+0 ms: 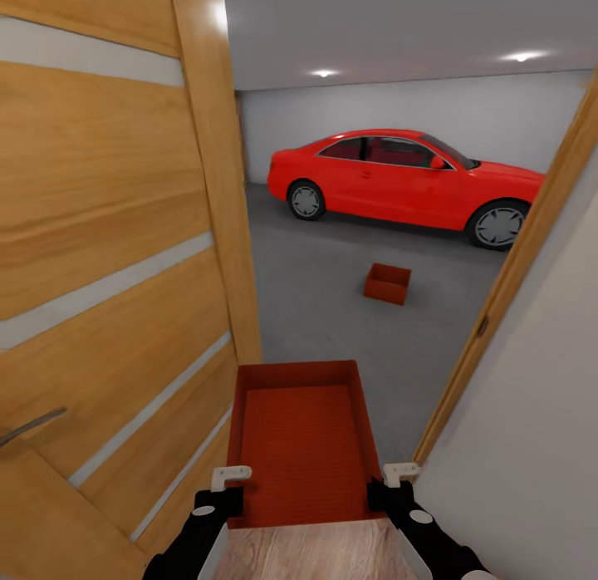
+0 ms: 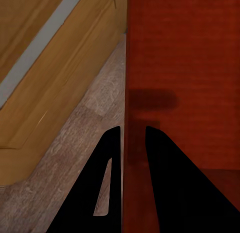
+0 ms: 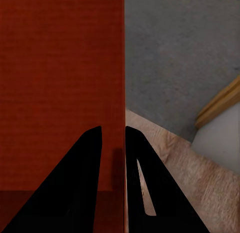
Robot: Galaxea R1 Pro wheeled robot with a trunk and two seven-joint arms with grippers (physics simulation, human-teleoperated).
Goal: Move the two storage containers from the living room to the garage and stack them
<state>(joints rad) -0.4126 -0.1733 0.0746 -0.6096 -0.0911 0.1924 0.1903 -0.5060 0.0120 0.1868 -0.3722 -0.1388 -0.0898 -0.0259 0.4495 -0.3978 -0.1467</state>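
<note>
Both pincers, left pincer (image 1: 230, 477) and right pincer (image 1: 400, 474), grip the carried container (image 1: 299, 443) at the doorway, so next it must travel onto the other container (image 1: 388, 282) on the garage floor (image 1: 324, 289).

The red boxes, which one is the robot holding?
The near storage container, gripped on its side walls by the left gripper and right gripper. The other container sits alone on the garage floor.
</note>
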